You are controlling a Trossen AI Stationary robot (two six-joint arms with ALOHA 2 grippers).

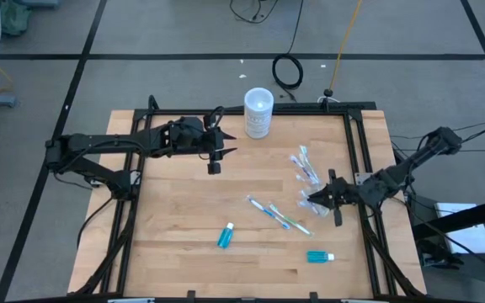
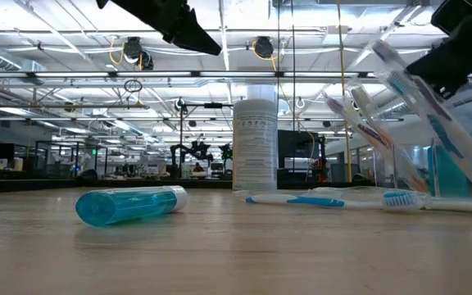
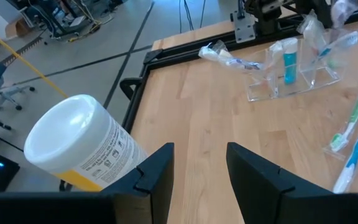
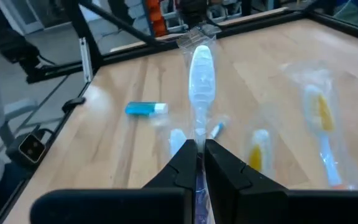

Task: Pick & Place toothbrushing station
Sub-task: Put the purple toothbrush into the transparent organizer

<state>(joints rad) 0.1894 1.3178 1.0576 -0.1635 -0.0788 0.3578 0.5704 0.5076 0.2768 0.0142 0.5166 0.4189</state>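
A clear plastic holder point(image 3: 291, 78) stands on the table's right side, with a teal tube point(image 3: 289, 59) and wrapped toothbrushes point(image 1: 306, 164) in it. Two more toothbrushes point(image 1: 269, 210) lie flat near the middle. Two teal tubes point(image 1: 226, 236) point(image 1: 320, 257) lie toward the near edge. My right gripper point(image 1: 317, 198) is raised above the holder, shut on a wrapped toothbrush point(image 4: 201, 74). My left gripper point(image 1: 215, 162) hangs open and empty above the table's far left part, near the white-lidded container. My right gripper pinches the wrapped toothbrush between its two fingers at the lower stem point(image 4: 197, 140), wrapper included. The fingers come nearly level from the table's right side and lie along the brush. Its pale head end point(image 4: 202, 65) sticks out ahead of the fingertips.
A frosted cylindrical container with a white lid point(image 1: 258, 112) stands at the far edge, just right of my left gripper; it also shows in the left wrist view point(image 3: 73, 140). A black frame point(image 1: 356, 143) borders the table. Bare wood lies at the near left.
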